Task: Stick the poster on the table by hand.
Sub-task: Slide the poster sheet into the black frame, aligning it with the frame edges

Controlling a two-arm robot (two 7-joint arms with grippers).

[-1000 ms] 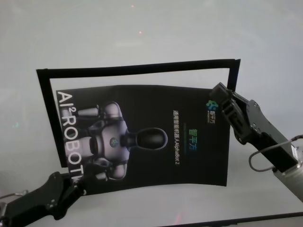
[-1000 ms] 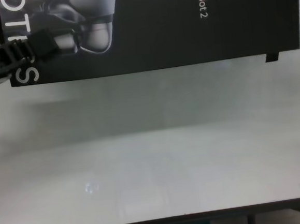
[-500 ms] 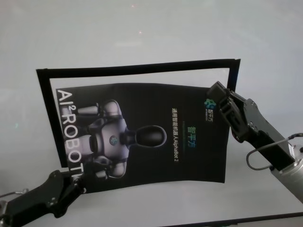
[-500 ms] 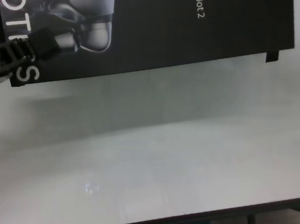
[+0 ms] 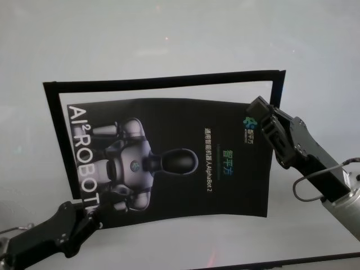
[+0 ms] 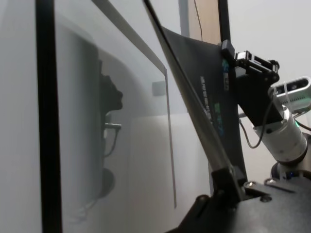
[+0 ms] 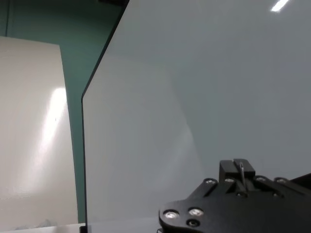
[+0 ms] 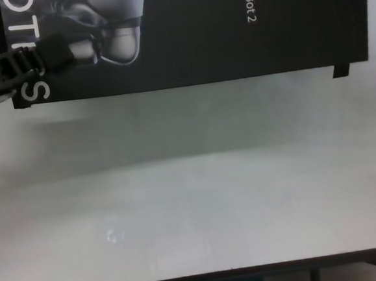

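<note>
Poster [image 5: 169, 163], a glossy black sheet printed with a silver-white robot, hung in the middle of the head view, held off the white table [image 5: 169, 34] between two grippers. The left gripper [image 5: 84, 216] pinched the lower-left corner by the white lettering; the left wrist view showed the sheet's edge running into its closed jaws. The right gripper [image 5: 264, 115] clamped the upper-right edge beside the small logo. Black tape strips [image 5: 163, 80] framed a rectangle on the table behind, running across the top and down both sides of the head view.

To do the step well, I judged both grippers should keep the sheet taut and square to the taped frame, lower it evenly, and land one edge first so no air gets trapped.

Compared with a second ago, the poster had slid slightly toward the upper left in the head view, its right edge pulling further in from the right-hand strip. In the chest view its lower edge sat a touch higher, with more table showing beneath.
</note>
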